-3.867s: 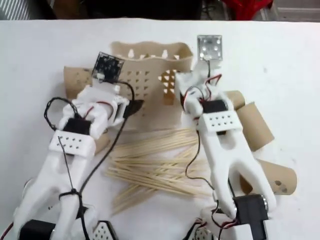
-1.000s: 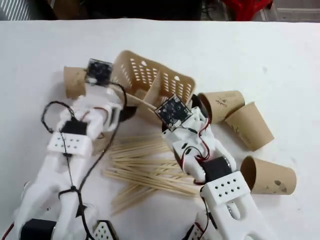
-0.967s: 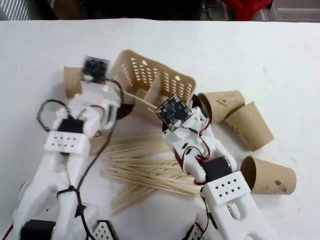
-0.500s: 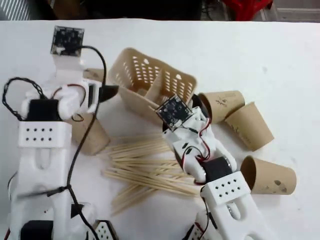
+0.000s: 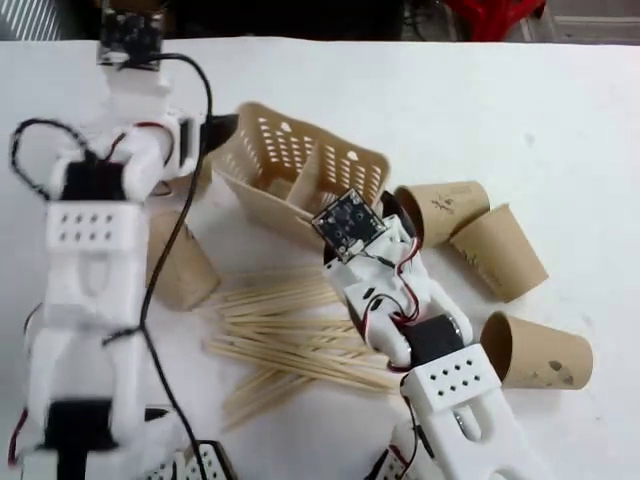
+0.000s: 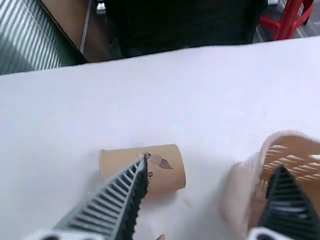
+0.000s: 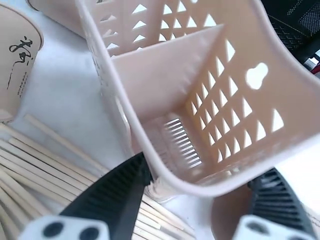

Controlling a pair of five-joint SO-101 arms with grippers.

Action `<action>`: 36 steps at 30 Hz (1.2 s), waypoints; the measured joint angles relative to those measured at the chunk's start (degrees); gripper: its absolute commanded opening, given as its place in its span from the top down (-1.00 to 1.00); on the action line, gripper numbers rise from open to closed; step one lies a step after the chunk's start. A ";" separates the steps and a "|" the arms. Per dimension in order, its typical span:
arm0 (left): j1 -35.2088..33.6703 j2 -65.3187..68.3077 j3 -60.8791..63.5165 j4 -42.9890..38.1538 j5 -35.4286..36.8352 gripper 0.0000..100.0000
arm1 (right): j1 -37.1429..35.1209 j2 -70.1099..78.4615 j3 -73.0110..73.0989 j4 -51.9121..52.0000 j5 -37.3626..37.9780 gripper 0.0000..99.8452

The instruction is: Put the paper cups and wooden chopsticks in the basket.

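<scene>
The tan perforated basket (image 5: 300, 165) stands skewed at the table's middle back; its divided inside faces the right wrist view (image 7: 200, 100). My right gripper (image 7: 205, 170) is open and straddles the basket's near rim; from above it sits at the basket's right end (image 5: 386, 208). My left gripper (image 6: 211, 165) is open and hangs over a lying paper cup (image 6: 142, 167) beside the basket (image 6: 270, 160); from above it is at the basket's left edge (image 5: 215, 132). Wooden chopsticks (image 5: 300, 335) lie scattered in front. Three cups (image 5: 440, 210) (image 5: 500, 250) (image 5: 535, 350) lie to the right, two more to the left.
The white table (image 5: 520, 110) has free room at the back right. A cup (image 7: 15, 55) and chopsticks (image 7: 40, 160) lie close beside the basket near my right gripper. The table's far edge borders a dark floor (image 6: 175, 25).
The basket has been turned and dragged nearer since the earliest frame, with the right arm drawn back. In the last second the left arm shifted slightly toward the table's far edge.
</scene>
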 measured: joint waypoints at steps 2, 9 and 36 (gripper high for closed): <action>0.18 4.92 -0.35 -1.41 0.09 0.26 | 0.00 0.00 0.00 -0.18 -0.26 0.41; 1.05 16.35 -7.12 -2.20 0.09 0.83 | -0.35 -0.26 0.00 -0.09 -0.62 0.41; 6.77 20.40 -26.37 24.18 8.09 0.80 | 13.71 0.26 -17.58 27.16 1.23 0.41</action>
